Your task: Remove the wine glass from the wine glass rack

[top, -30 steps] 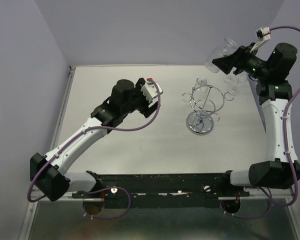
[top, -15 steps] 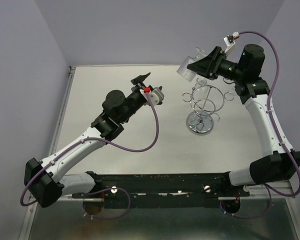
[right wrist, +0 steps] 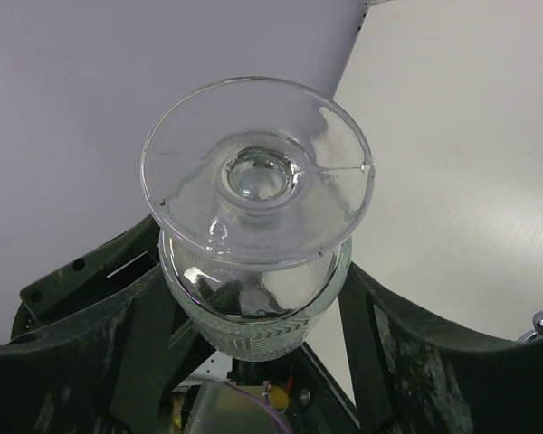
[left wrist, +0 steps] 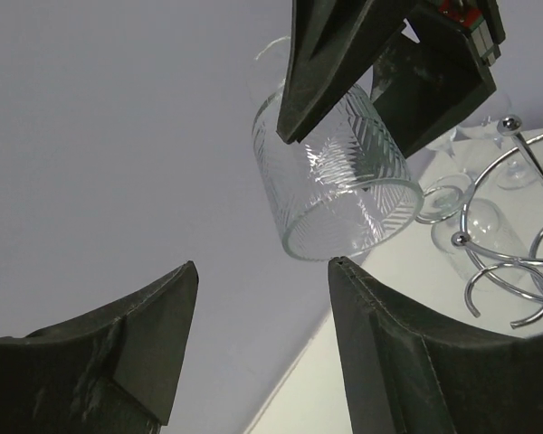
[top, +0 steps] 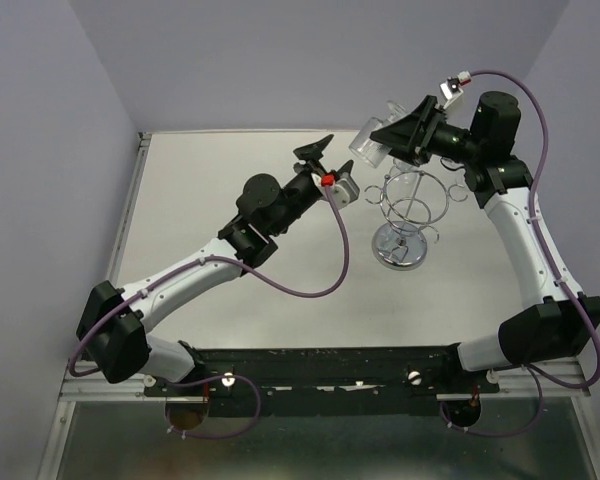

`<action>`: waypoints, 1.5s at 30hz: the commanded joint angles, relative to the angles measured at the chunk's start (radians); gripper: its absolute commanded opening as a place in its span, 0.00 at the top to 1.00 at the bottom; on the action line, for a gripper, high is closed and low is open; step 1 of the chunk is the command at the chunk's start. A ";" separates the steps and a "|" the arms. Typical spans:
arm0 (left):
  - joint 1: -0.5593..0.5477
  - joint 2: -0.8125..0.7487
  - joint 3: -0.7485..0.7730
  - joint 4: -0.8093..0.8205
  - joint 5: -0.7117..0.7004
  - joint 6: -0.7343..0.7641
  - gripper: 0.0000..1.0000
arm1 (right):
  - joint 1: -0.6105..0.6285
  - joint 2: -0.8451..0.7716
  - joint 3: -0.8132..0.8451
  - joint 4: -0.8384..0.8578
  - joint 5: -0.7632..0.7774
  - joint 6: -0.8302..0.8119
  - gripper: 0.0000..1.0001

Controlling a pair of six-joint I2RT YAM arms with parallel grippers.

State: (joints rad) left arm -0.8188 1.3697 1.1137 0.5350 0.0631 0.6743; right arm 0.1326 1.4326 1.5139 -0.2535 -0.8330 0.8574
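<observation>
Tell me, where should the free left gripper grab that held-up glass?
Probably take the wine glass by the bare band of bowl near its rim, coming from the mouth side. The right gripper clamps the bowl farther up, and the tilted mouth faces the open left gripper.

The wine glass [left wrist: 339, 185] lies between the right gripper [top: 398, 130] fingers, foot toward the wrist, rim beyond the fingertips. The left gripper [left wrist: 262, 267] fingers stand spread just short of that rim, apart from it. The wine glass rack [top: 408, 205] stands on the table [top: 230, 330], right of the left fingers.
</observation>
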 commanded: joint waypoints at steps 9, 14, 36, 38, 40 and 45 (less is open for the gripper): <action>-0.005 0.097 0.071 0.151 0.081 0.143 0.39 | 0.012 -0.012 -0.041 0.098 -0.078 0.048 0.99; -0.006 0.127 0.072 0.193 0.130 0.200 0.53 | 0.010 -0.005 -0.046 0.102 -0.087 0.052 0.99; -0.019 0.221 0.100 0.419 0.136 0.459 1.00 | 0.012 0.006 -0.054 0.102 -0.052 0.057 0.00; -0.017 0.235 0.127 0.439 0.095 0.484 1.00 | 0.012 0.003 -0.054 0.102 -0.048 0.055 0.00; -0.010 0.252 0.176 0.442 0.032 0.493 1.00 | 0.010 -0.008 -0.061 0.100 -0.038 0.049 0.00; 0.033 0.253 0.307 0.277 -0.150 0.443 1.00 | -0.001 -0.046 -0.073 0.100 -0.026 -0.009 0.00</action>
State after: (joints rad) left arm -0.8253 1.6520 1.2812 0.8310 0.0917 1.1290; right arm 0.1364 1.4296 1.4597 -0.1585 -0.8680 0.9150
